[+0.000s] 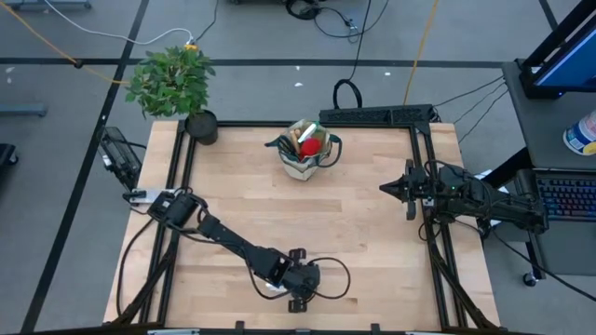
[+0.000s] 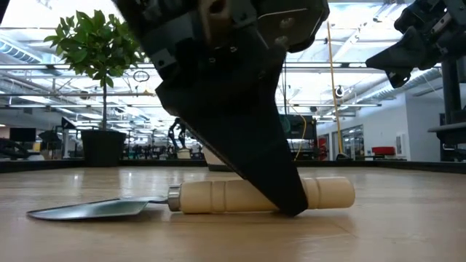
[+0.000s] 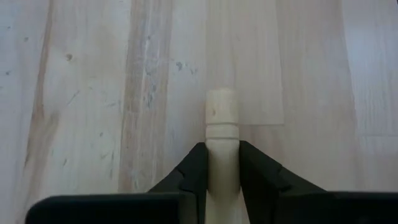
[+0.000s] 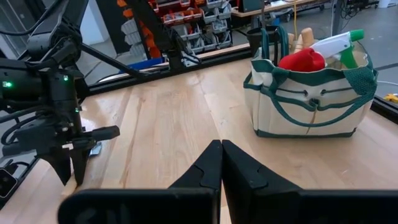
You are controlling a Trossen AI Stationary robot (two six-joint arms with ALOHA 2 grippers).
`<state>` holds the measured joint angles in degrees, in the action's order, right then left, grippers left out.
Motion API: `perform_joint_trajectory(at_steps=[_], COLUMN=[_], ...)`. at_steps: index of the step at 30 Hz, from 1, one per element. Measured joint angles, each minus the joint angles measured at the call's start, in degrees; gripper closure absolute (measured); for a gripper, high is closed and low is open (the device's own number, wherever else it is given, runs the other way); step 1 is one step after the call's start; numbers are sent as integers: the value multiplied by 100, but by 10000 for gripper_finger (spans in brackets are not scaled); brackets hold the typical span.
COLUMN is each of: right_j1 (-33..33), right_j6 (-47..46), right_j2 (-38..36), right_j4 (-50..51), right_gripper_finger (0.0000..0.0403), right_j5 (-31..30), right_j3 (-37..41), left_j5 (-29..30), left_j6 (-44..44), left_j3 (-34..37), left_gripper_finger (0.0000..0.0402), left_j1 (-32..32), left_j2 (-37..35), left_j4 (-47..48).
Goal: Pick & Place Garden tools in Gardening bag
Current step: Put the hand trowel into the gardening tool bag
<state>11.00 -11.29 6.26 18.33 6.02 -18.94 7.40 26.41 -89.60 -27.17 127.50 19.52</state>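
A trowel lies on the table near its near edge, with a pale wooden handle (image 2: 240, 196) and a metal blade (image 2: 95, 209). My left gripper (image 1: 298, 279) stands over it, pointing down, shut on the handle (image 3: 222, 118). The beige gardening bag (image 1: 307, 154) with green trim stands at the far middle of the table. It holds a red glove (image 4: 301, 61), a green-white bottle (image 4: 339, 45) and a wooden handle (image 4: 305, 38). My right gripper (image 1: 386, 189) is shut and empty, raised at the table's right side. My left gripper pinches the trowel's wooden handle between its two fingers (image 3: 194, 171), one on each long side (image 3: 222, 158), toward the handle's free end (image 3: 222, 102). The fingers come from above and lie across the handle. The trowel lies flat on the table.
A leafy potted plant (image 1: 172, 79) in a black pot (image 1: 200, 126) stands at the table's far left corner. Bare wood (image 1: 354, 223) lies between the trowel and the bag. A black frame rail (image 1: 428, 214) runs along the table's right edge.
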Motion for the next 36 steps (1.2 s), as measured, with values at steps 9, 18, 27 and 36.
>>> perform_joint_trajectory(at_steps=[9, 18, 27, 36], right_j1=[-2, -2, -4, -11], right_j6=[0, -4, 5, 46], right_j2=[0, 4, 0, 2], right_j4=[0, 2, -24, -74], right_gripper_finger=[403, 403, 403, 403], right_j5=[0, 7, 4, 6], right_j3=[0, -2, -2, -2], left_j5=[37, 364, 1528, 1663], left_j6=[545, -36, -1505, -3062], left_j3=[15, 17, 11, 6], left_gripper_finger=[334, 334, 334, 334], left_j1=[276, 827, 1561, 2546], left_j2=[31, -729, -1732, -2055], left_j4=[-575, -780, -1728, -3025])
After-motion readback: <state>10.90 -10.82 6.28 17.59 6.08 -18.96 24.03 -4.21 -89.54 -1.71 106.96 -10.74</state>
